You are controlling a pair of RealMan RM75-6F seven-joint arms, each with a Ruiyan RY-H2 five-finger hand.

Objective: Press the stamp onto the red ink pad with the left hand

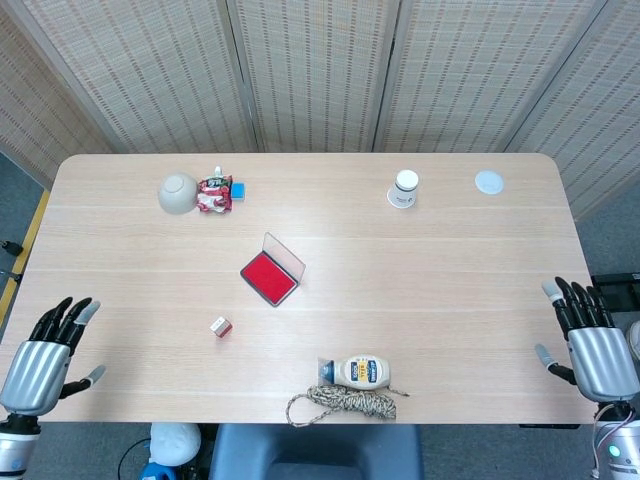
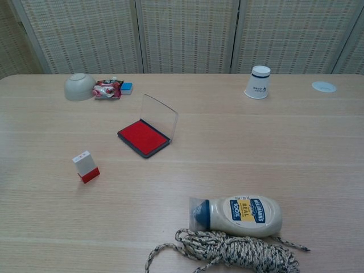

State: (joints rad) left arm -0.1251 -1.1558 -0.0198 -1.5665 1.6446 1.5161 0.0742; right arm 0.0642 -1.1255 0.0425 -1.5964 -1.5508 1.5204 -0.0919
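Observation:
A small white stamp with a red base (image 1: 221,326) (image 2: 86,166) stands upright on the table, apart from the open red ink pad (image 1: 270,276) (image 2: 143,137) with its clear lid raised. My left hand (image 1: 45,356) hovers at the table's near left corner, fingers spread, holding nothing, well left of the stamp. Off the near right edge my right hand (image 1: 590,343) is spread and empty too. Neither hand shows in the chest view.
A mayonnaise bottle (image 2: 236,215) lies on its side by a coil of rope (image 2: 227,253) at the front edge. At the back stand an upturned bowl (image 1: 178,193), a snack packet (image 1: 214,194), a blue block (image 1: 238,189), a paper cup (image 1: 404,188) and a white lid (image 1: 489,181).

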